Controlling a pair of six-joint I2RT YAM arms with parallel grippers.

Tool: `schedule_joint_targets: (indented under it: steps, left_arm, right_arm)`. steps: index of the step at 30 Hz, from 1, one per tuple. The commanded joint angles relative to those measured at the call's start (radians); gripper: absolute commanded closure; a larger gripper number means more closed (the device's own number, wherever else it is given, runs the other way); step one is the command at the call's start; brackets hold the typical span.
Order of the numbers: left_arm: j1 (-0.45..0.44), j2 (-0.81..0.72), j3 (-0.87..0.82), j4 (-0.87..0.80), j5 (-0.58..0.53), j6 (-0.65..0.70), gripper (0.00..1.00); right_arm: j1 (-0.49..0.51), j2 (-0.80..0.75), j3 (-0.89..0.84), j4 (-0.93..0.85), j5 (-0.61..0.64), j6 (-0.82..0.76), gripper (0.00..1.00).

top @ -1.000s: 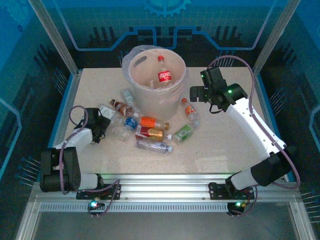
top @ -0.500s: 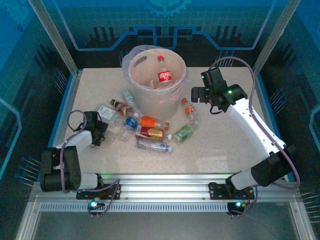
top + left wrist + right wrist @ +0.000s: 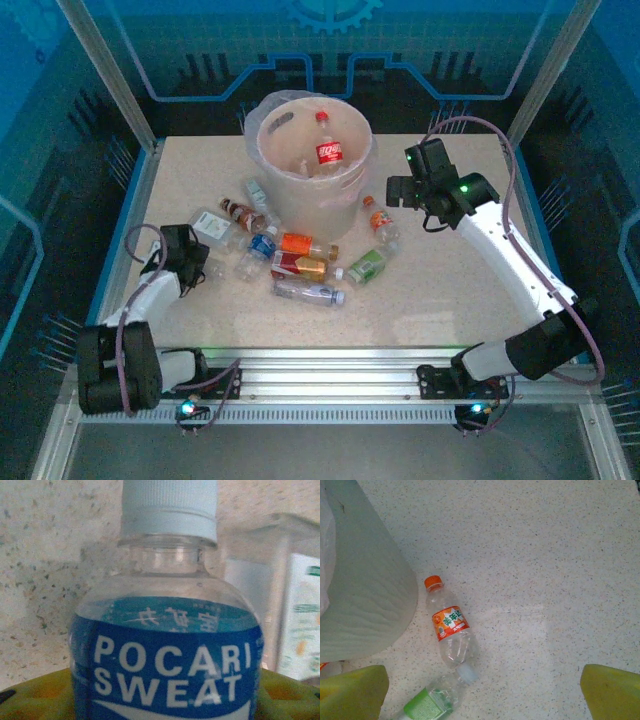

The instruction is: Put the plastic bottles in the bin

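Note:
A clear Pocari Sweat bottle with a blue label and pale cap lies between my left gripper's yellow fingers, which press on both its sides. From above, the left gripper sits low at the left end of the scattered plastic bottles. My right gripper hangs open and empty to the right of the bin. Below the right gripper lie an orange-labelled bottle and a green-labelled one. A red-labelled bottle stands inside the bin.
Several more bottles lie in front of and left of the bin, among them a blue-capped one and a clear one. A white-labelled bottle lies just right of the held one. Bare tabletop spreads to the right; blue walls enclose the table.
The left gripper's fingers have closed in on the Pocari Sweat bottle and its arm has shifted slightly left. The right gripper has drifted a little to the right, still open.

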Motion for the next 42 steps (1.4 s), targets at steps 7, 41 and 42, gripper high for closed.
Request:
schedule_joint_targets:
  steps: [7, 41, 42]
  left_arm:
    - [0.01, -0.263, 0.036, -0.087, -0.053, 0.14, 0.58]
    - [-0.333, -0.211, 0.544, 0.105, 0.057, 0.482, 0.66]
    - [-0.346, -0.195, 0.565, 0.12, 0.061, 0.489, 0.66]
  right_arm:
    - [-0.024, -0.032, -0.023, 0.0, 0.031, 0.039, 0.0]
    - [-0.07, -0.06, -0.087, 0.024, -0.001, 0.072, 0.0]
    - [-0.07, -0.059, -0.09, 0.025, -0.005, 0.074, 0.0]
